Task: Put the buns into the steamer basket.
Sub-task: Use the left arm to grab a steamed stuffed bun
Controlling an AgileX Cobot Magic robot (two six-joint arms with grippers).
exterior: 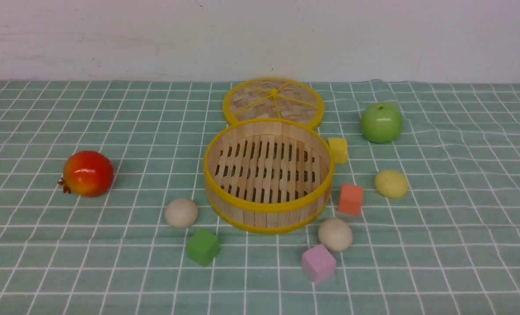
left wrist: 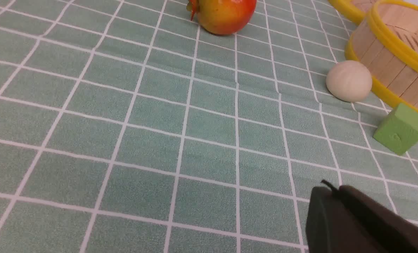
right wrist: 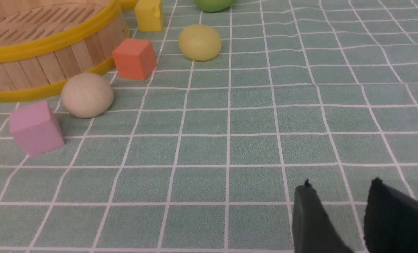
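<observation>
The steamer basket [exterior: 268, 214] stands empty in the middle of the cloth. One beige bun [exterior: 181, 213] lies at its front left, also in the left wrist view [left wrist: 349, 80]. A second beige bun [exterior: 335, 234] lies at its front right, also in the right wrist view [right wrist: 87, 95]. The pale yellow bun [exterior: 391, 183] lies to the right, also in the right wrist view [right wrist: 199, 42]. My left gripper [left wrist: 332, 189] is shut and empty, well short of its bun. My right gripper [right wrist: 340, 184] is open and empty above bare cloth. Neither gripper shows in the front view.
The woven lid [exterior: 273, 103] lies behind the basket. A pomegranate [exterior: 87, 173] sits at the left, a green apple [exterior: 381, 122] at the back right. Foam cubes stand around the basket: green [exterior: 203, 246], pink [exterior: 318, 263], orange [exterior: 350, 199], yellow [exterior: 338, 150].
</observation>
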